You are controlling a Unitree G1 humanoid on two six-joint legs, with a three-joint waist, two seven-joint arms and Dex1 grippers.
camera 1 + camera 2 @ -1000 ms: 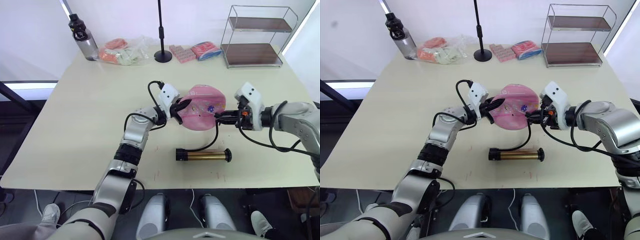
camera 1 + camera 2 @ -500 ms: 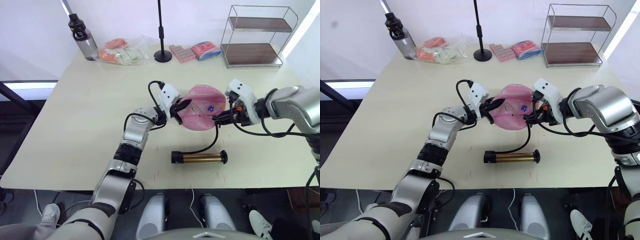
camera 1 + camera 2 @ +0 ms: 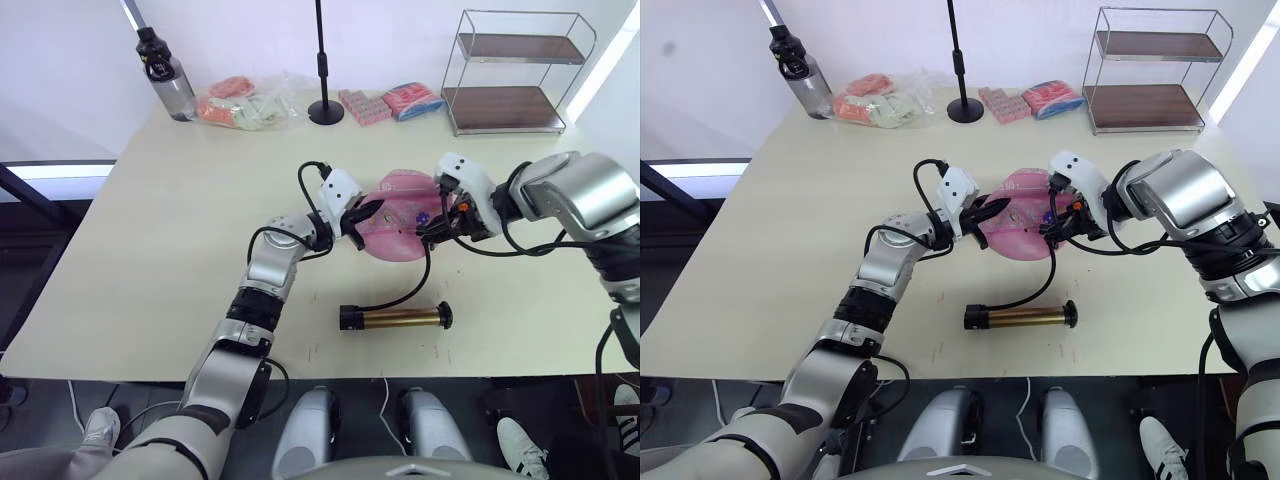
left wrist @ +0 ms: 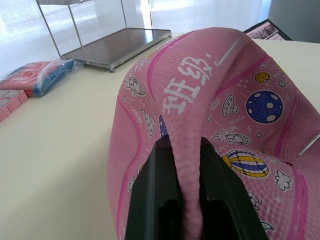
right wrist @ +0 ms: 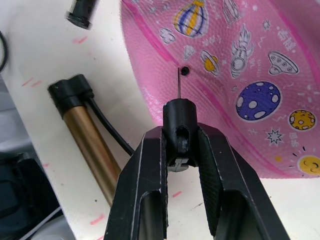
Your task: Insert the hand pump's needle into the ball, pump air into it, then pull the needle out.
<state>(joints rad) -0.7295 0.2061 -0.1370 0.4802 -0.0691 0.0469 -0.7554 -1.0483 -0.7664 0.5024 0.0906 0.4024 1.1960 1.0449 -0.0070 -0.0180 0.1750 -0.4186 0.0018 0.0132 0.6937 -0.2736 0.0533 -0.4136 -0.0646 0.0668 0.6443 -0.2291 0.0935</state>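
While the left gripper (image 4: 186, 200) pinches a fold of the ball (image 5: 260, 90), the right gripper (image 5: 178, 165), clamping the needle (image 5: 178, 82), should aim squarely at the valve (image 5: 185, 70).

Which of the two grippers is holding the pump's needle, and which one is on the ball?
The right gripper clamps the needle fitting, tip just short of the valve hole. The left gripper pinches a fold of the flattish pink ball.

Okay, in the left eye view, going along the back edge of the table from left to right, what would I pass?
Bottle → clear bag of packets → black stand → pink packets → red and blue packet → wire shelf.
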